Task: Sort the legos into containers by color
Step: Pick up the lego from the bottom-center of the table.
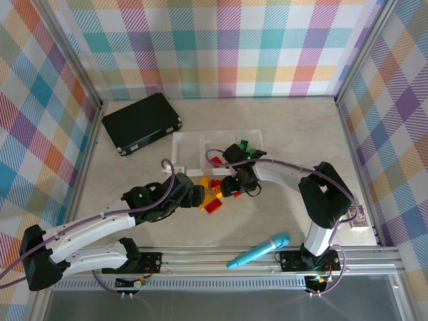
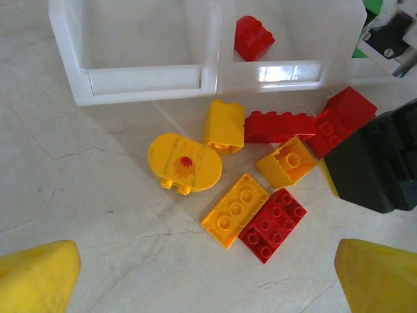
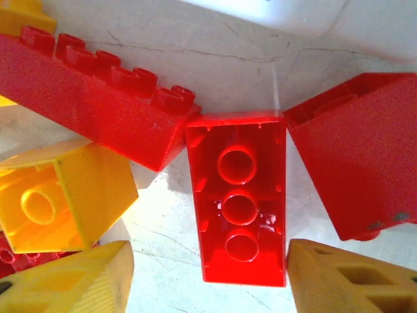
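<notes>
Logged mid-sort. Found loose legos heaped on table just in front of trays, red and yellow mixed. Counted one red brick in middle compartment; spotted green brick in right one.

Noted right gripper spread, low over pile, fingers flanking an upturned red brick; not yet pinching. Judged as pick step on that brick.

Noted left gripper spread too, holding nothing, hovering above yellow bricks.

Next, by judgement: close right gripper on upturned red brick, lift straight up to avoid dragging long red brick touching its corner, then carry to middle compartment. Keep left arm back till then; risk of collision otherwise, with both grippers close over one pile.
</notes>
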You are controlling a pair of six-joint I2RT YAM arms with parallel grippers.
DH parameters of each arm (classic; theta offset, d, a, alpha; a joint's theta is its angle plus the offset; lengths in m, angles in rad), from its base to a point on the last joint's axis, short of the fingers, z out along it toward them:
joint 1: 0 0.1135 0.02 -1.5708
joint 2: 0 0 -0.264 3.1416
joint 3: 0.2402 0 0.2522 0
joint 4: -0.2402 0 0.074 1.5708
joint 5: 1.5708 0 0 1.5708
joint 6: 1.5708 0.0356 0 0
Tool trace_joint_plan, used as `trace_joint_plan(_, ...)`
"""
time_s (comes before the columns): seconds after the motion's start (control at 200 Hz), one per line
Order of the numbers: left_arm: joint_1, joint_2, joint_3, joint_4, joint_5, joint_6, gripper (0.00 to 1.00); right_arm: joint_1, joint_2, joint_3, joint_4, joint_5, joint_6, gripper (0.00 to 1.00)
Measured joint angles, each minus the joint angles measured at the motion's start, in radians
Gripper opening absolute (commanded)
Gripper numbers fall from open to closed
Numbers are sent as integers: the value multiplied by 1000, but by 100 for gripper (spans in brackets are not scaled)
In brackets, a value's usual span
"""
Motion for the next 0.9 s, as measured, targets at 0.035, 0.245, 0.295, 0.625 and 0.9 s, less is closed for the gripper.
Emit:
trace_joint_plan(0.035,0,0,-2,1,0,0,100,1,5,5,0,6,0,61)
trace_joint_plan(0.245,0,-2,-6,0,0,-7,100,18,57,48,-33,69,0,61)
trace_joint_plan(0.295,0,-3,-6,0,0,-8,100,24,68,60,-40,88,0,61)
trace_joint_plan(0.625,0,-7,-12,0,-1,-15,100,51,140,101,-84,197,0,44)
trace_joint_plan(0.9,0,-19,-19,0,-15,-15,100,64,130,103,-115,235,2,25)
